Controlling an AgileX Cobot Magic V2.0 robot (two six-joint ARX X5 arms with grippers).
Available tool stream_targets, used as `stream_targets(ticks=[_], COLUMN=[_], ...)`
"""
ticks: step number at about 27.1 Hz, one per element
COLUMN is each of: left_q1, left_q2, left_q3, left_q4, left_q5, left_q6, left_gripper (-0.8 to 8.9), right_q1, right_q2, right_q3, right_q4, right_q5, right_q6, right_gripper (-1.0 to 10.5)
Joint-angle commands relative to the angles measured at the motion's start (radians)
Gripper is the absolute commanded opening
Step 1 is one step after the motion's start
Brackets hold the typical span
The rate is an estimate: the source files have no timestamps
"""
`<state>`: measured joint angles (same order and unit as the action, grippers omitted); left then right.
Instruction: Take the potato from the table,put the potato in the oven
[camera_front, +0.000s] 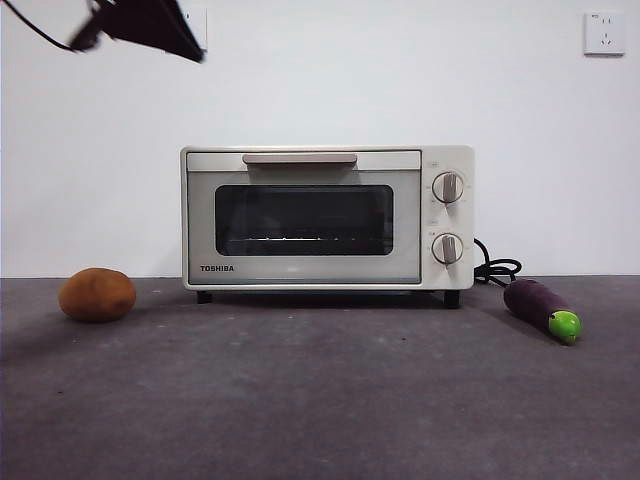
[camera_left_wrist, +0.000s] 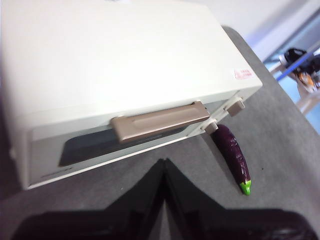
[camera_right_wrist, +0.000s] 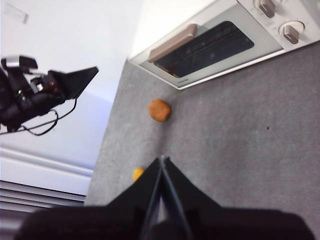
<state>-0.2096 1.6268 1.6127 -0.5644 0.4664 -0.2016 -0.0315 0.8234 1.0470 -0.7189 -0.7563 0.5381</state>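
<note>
Nothing is picked up yet: the oven door is shut and the potato lies untouched on the table.

You have the potato (camera_front: 97, 295) resting on the table (camera_front: 320, 400) well apart from the oven (camera_front: 327, 218), off to the side away from the knobs, while the eggplant (camera_front: 541, 309) lies by the cord on the knob side. Your left gripper (camera_left_wrist: 164, 167) hovers above the oven, jaws pressed together and empty, looking down on the beige handle (camera_left_wrist: 159, 120). Your right gripper (camera_right_wrist: 162, 167) hangs high over the table, jaws likewise closed on nothing, with the potato ahead of it. You are at the opening step, as I judge it: the door needs pulling down by its handle, and one set of jaws must spread before dropping over the potato.
</note>
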Motion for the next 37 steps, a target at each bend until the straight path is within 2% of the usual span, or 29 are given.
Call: stream_targets(ticks=[1, 15, 24, 33, 37], left_q1=[-0.022, -0.054, -0.079, -0.107, -0.108], left_q2=[0.072, 0.364, 0.401, 0.419, 0.419], left_q3=[0.043, 0.346, 0.353, 0.353, 0.353], left_q4=[-0.012, -0.124, -0.119, -0.105, -0.103], left_q5=[0.006, 0.009, 0.000, -0.153, -0.157], left_q6=[0.019, 0.000, 0.011, 0.087, 0.101], left_gripper=[-0.06, -0.06, -0.06, -0.06, -0.06], right_q1=[0.021, 0.092, 0.092, 0.092, 0.092], right_q2=[0.016, 0.052, 0.058, 0.057, 0.057], right_q3=[0.007, 0.007, 0.007, 0.007, 0.007], right_q4=[0.002, -0.001, -0.014, -0.045, -0.090], right_q5=[0.034, 0.079, 0.080, 0.072, 0.072], right_q6=[-0.016, -0.042, -0.045, -0.045, -0.048], right_gripper=[0.0, 0.0, 0.0, 0.0, 0.0])
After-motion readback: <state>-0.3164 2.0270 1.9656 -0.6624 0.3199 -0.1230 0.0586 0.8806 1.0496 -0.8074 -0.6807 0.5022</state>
